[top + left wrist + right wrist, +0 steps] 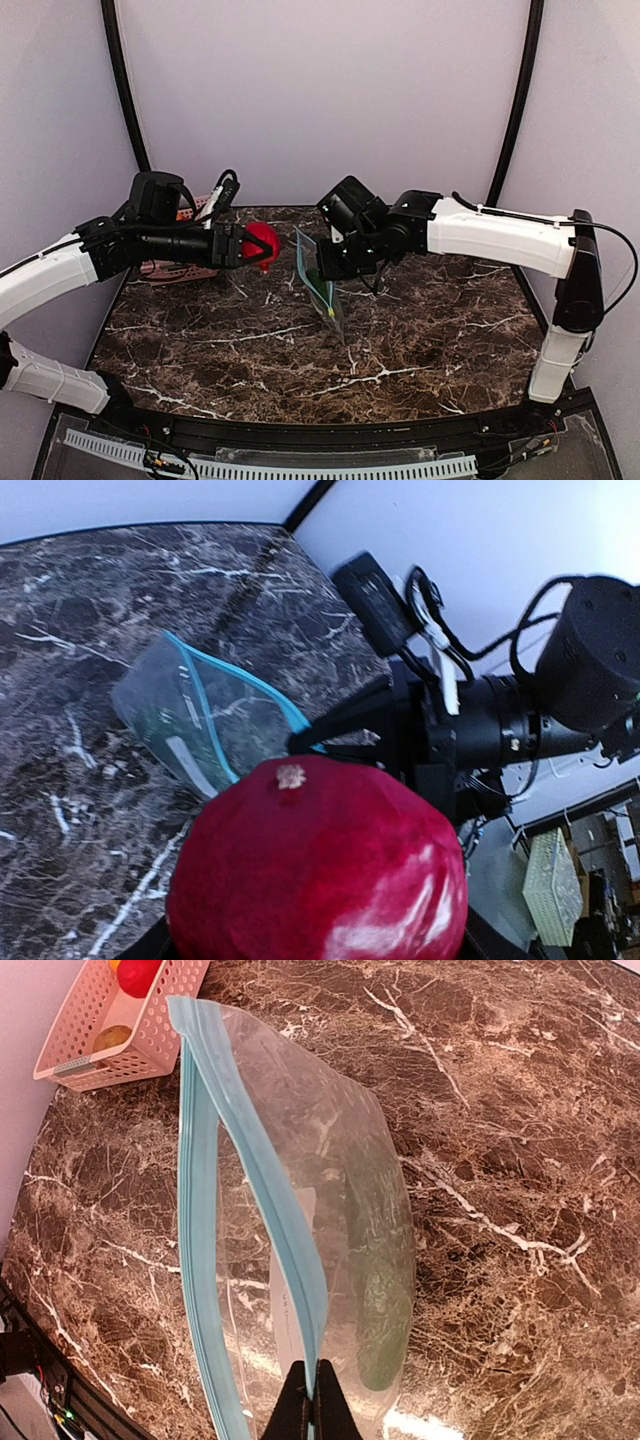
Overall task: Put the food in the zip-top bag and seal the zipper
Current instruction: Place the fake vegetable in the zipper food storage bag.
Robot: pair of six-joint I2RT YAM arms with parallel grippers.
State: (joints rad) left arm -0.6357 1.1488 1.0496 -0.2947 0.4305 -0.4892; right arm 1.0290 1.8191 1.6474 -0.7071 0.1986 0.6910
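Your left arm's fingers (252, 262) are spread wide and clamped on the red fruit (262, 242), holding it in the air above the bench (420, 340). In the top view the fruit hangs at about 10 o'clock from the bench's middle, near the zip-top bag (322, 285) and at the bag's 9 o'clock, with a gap between them. From the left wrist the fruit fills the lower frame, its small dry stem end turned up.

Your right arm's fingers (310, 1405) are pressed together, pinching one lip of the bag at its mouth. The bag stands on edge near the middle of the bench, its upper end toward 12 o'clock and its lower end toward 6; you cannot tell from these views whether that lower end touches the marble. The zipper (197, 1210) is unsealed; its two teal strips bow apart, so the mouth gapes, and from the left wrist that opening faces the fruit. A white label (190, 763) shows on the clear wall; a greenish shape (385, 1330) shows through the plastic, but what it is you cannot tell.

The pink basket (150, 1035) sits at the bench's 10 o'clock corner, behind your left arm; a red piece (138, 974) and a yellow-brown piece (112, 1038) lie in it.
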